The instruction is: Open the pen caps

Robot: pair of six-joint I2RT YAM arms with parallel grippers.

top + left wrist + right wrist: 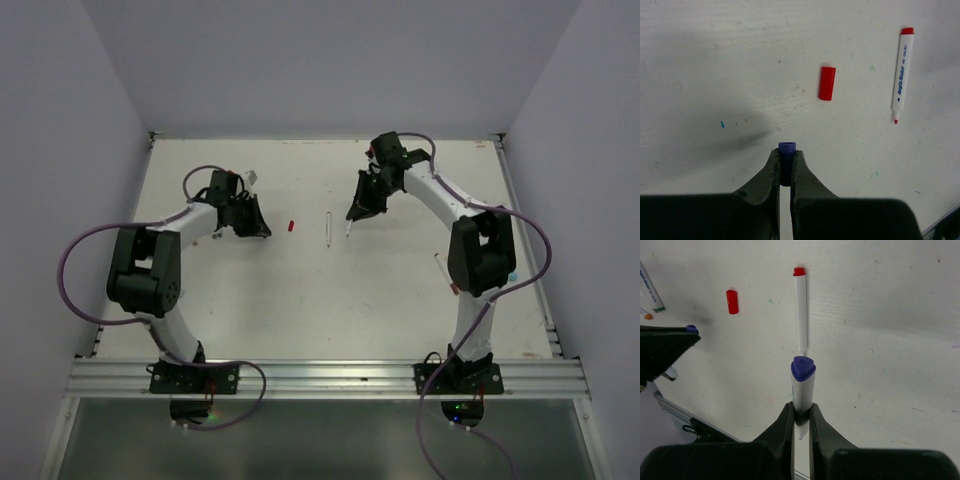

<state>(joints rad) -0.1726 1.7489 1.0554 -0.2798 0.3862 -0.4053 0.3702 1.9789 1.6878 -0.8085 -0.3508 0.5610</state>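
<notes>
My left gripper (787, 156) is shut on a stubby blue pen cap (787, 148), held just above the table; in the top view this gripper (263, 232) is left of centre. My right gripper (801, 412) is shut on a white pen body (802, 385) with a blue end, its bare tip poking out below the fingers. From above, the right gripper (352, 214) hangs right of centre. Between the two lie a loose red cap (291, 226) (827, 83) (732, 301) and an uncapped white pen with a red end (328, 229) (902, 72) (800, 310).
Another white pen (443, 271) lies on the table beside the right arm. More pens (650, 287) lie behind the left gripper, one with a green end. A metal rail (330, 375) runs along the near edge, and walls close in the table's sides and back.
</notes>
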